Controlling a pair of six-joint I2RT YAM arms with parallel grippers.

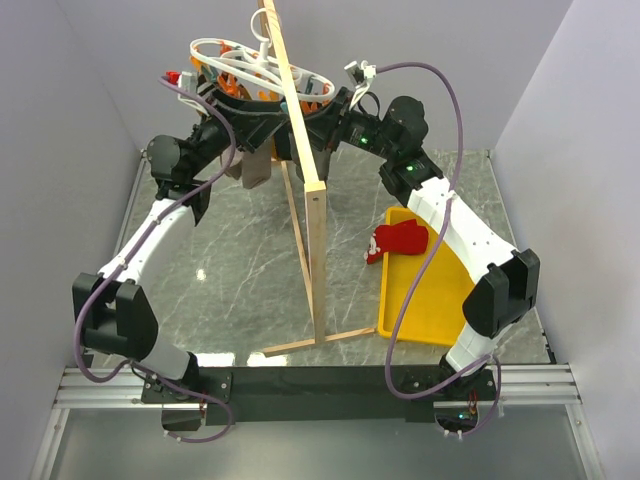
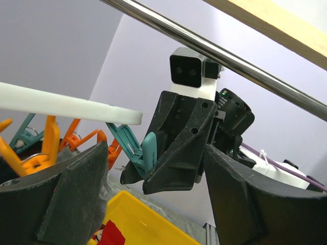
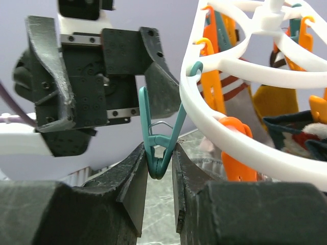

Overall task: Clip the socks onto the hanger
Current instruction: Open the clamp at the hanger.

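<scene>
The white hanger [image 1: 250, 62] with orange and teal clips hangs at the top of the wooden rack; its rings fill the right wrist view [image 3: 230, 122]. My right gripper [image 3: 159, 163] is shut on a teal clip [image 3: 158, 135] that dangles from the ring's edge. My left gripper [image 2: 153, 153] faces it from the other side, open, with nothing between its fingers. In the left wrist view the right gripper's fingers [image 2: 179, 148] pinch that teal clip [image 2: 145, 153]. The red socks [image 1: 397, 240] lie far below, on the yellow tray's left edge, and a red corner [image 2: 110, 235] shows there too.
A tall wooden rack [image 1: 305, 170] stands mid-table, with a metal bar [image 2: 230, 64] overhead. The yellow tray [image 1: 430, 300] sits on the right of the marble table. Grey and mustard striped socks [image 3: 240, 97] hang from other clips. Walls close in left, right and behind.
</scene>
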